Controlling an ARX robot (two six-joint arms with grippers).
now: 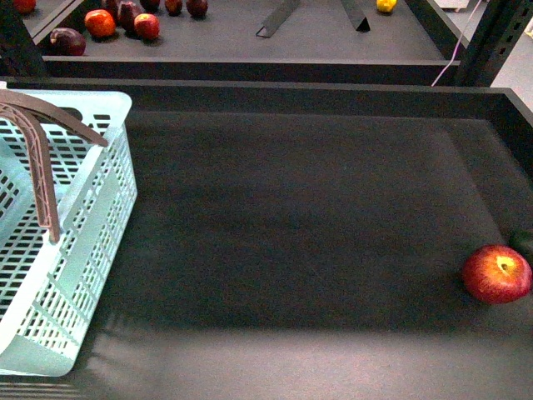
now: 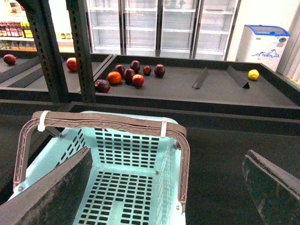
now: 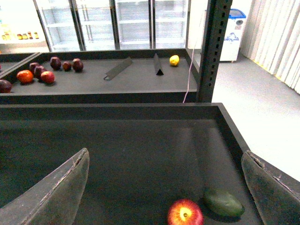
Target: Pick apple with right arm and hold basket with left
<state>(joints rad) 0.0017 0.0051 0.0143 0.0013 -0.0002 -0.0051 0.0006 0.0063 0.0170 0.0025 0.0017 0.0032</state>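
The red apple (image 1: 496, 273) with a yellow stem patch lies on the dark tray at the right edge of the front view. In the right wrist view the apple (image 3: 185, 213) lies between the wide-open fingers (image 3: 61, 190) of my right gripper (image 3: 166, 197). The mint-blue basket (image 1: 83, 242) with brown handles (image 1: 37, 158) stands at the left. In the left wrist view my left gripper (image 2: 166, 192) is open above the basket's right wall (image 2: 168, 187), one finger (image 2: 51, 192) over the basket floor, the other outside. Neither arm shows in the front view.
A dark green fruit (image 3: 224, 202) lies touching the apple's far side, by the tray's right wall (image 1: 516, 133). A back shelf holds several small dark red fruits (image 1: 125, 18) and a yellow fruit (image 1: 386, 6). A metal post (image 3: 213, 51) stands at the tray's far right corner.
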